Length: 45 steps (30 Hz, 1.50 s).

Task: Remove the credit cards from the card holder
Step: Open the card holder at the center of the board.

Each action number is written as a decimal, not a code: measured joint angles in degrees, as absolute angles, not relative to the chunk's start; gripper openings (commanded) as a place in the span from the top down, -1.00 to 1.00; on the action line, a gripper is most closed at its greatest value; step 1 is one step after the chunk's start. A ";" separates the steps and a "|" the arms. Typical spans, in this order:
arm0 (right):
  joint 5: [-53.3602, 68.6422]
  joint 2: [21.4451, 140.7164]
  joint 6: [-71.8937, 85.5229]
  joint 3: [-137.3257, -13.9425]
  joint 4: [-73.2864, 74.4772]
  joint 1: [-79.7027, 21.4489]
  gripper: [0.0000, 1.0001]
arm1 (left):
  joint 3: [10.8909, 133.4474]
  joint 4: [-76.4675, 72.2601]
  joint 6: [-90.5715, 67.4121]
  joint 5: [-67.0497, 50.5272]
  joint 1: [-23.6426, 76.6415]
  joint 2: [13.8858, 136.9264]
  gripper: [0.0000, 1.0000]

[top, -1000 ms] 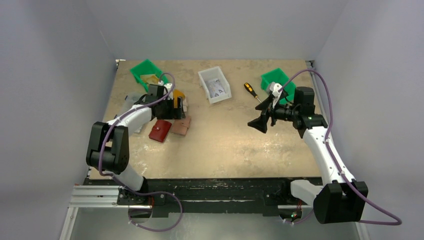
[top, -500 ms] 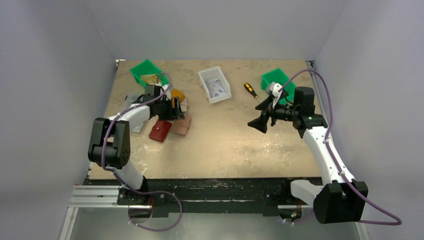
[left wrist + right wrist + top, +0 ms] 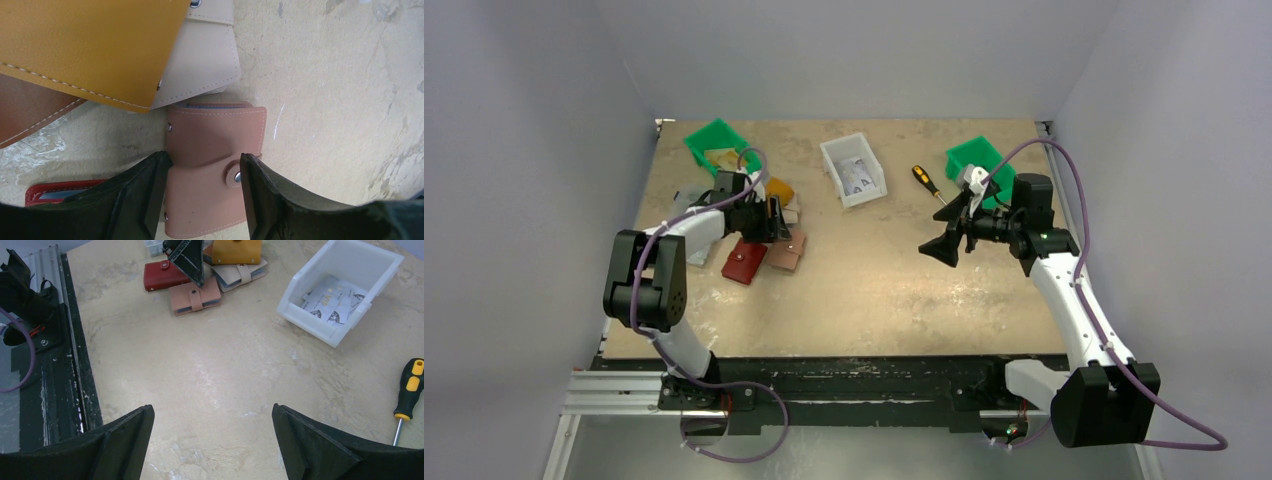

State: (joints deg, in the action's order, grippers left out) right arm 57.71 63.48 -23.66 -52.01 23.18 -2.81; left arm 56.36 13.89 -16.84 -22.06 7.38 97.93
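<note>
Half-spread left claw [image 3: 204,157] straddles the flat brown-pink leather card holder [image 3: 215,135] on scuffed beige tabletop [image 3: 325,100]; right claw [image 3: 212,410] gapes wide, empty, between grey walls [image 3: 524,150].

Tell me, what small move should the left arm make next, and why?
Probably ease the left end effector down and close it on the flat pink-brown leather card holder. Its jaws stand open over the holder, which lies snapped shut on the table, so nothing can come out yet.
</note>
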 measured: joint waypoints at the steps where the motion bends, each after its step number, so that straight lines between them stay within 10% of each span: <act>1: 57.89 63.48 -23.66 -52.01 23.18 -2.81 -0.98 | 56.38 13.82 -16.84 -22.06 7.31 98.06 -0.16; 24: 58.17 63.48 -23.66 -52.01 23.18 -2.81 -0.98 | 56.69 12.32 -17.28 -22.55 6.81 100.40 -0.12; 39: 58.35 63.48 -23.68 -52.01 23.20 -2.81 -0.98 | 56.88 11.60 -18.00 -24.16 6.70 100.79 0.97; 45: 58.50 63.48 -23.70 -52.01 23.20 -2.81 -0.98 | 56.88 11.38 -17.82 -26.83 6.72 100.77 1.00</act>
